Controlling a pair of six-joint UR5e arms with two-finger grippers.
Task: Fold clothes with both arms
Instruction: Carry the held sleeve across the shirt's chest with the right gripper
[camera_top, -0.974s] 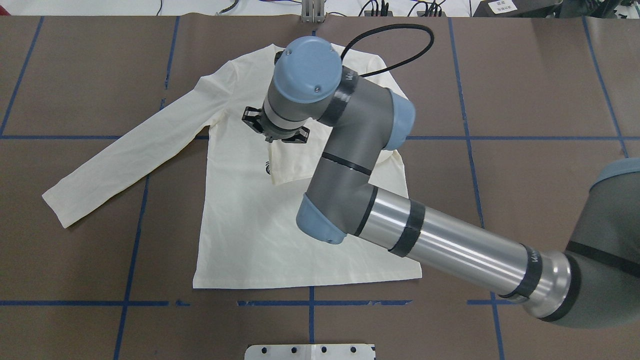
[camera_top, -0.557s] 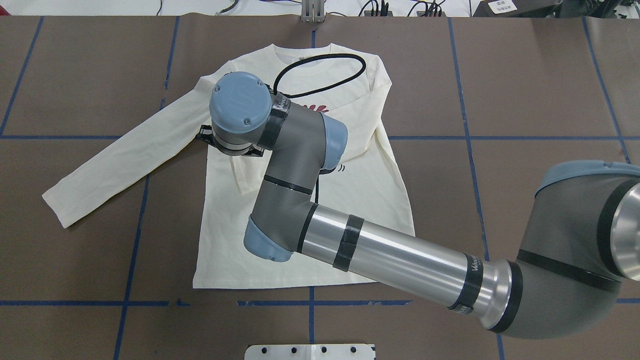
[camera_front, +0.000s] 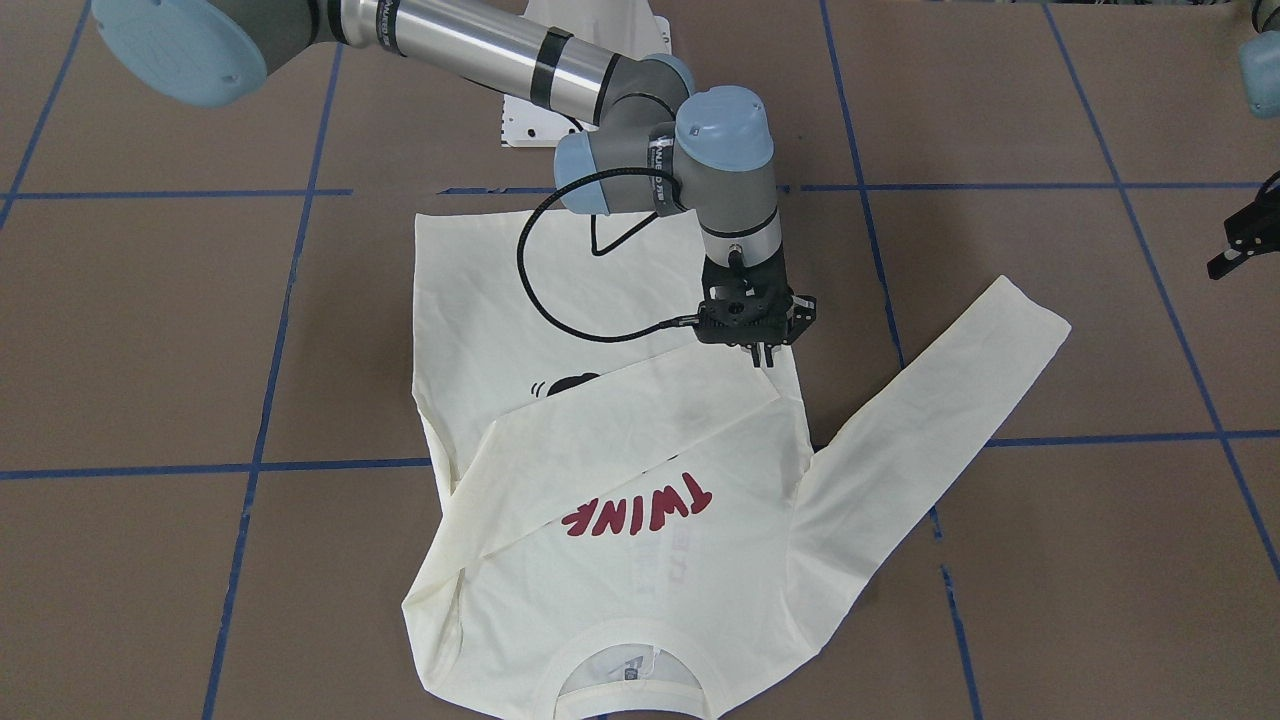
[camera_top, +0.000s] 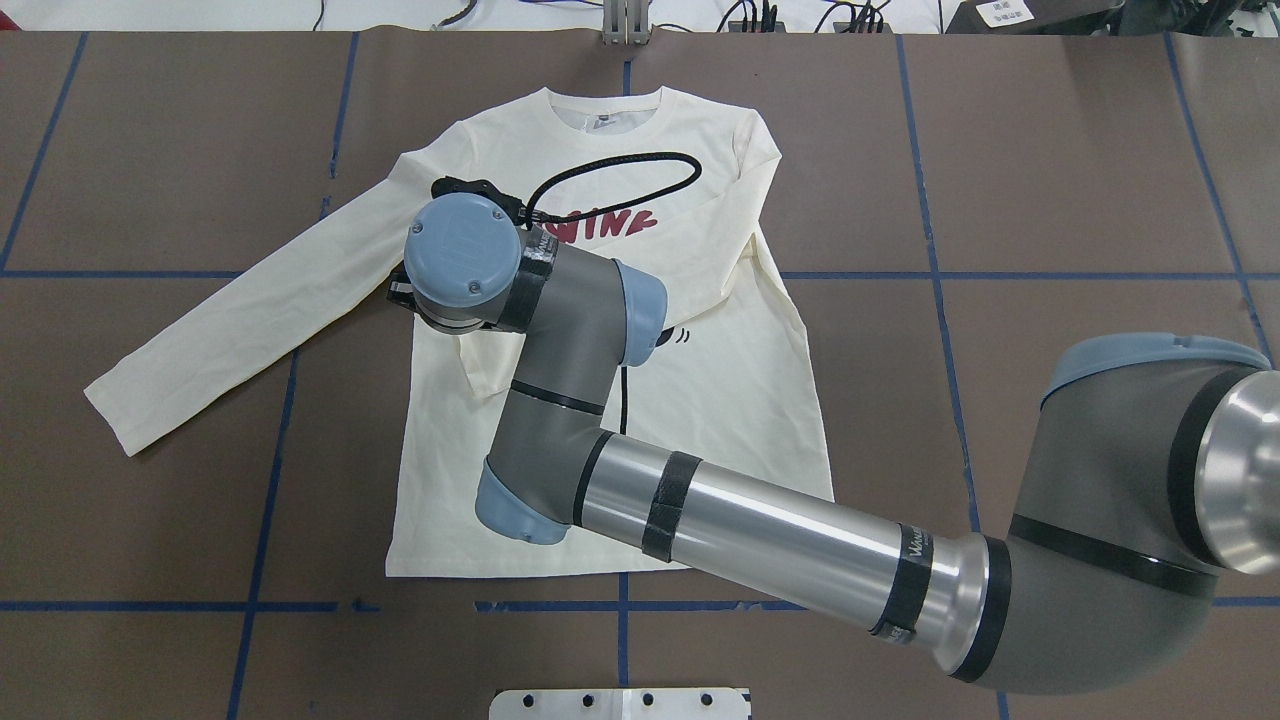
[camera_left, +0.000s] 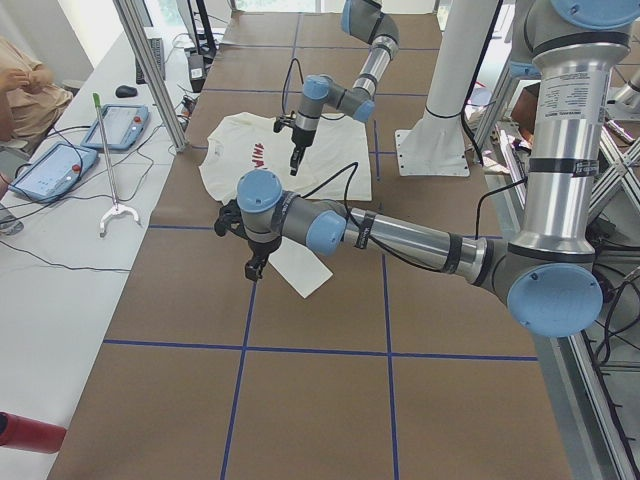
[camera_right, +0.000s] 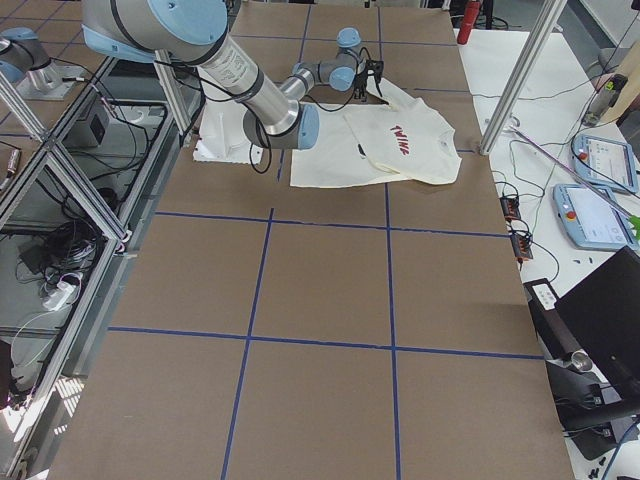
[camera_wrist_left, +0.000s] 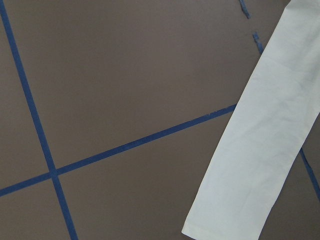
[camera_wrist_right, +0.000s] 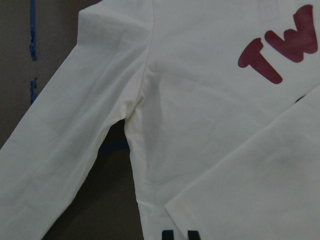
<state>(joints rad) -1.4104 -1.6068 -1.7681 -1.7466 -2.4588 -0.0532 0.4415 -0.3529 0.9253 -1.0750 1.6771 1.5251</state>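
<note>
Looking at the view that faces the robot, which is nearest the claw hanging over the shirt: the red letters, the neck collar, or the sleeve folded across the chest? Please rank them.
1. Folded sleeve, just below the right gripper.
2. Red lettering, farther down the chest.
3. Collar, farthest, at the view's bottom edge.

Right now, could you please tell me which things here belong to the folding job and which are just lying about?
Job: cream-white long-sleeved T-shirt with red lettering; black right gripper; black left gripper.
Lying about: white metal plate; blue-edged tablet; thin grabber stick; red cylinder.
</note>
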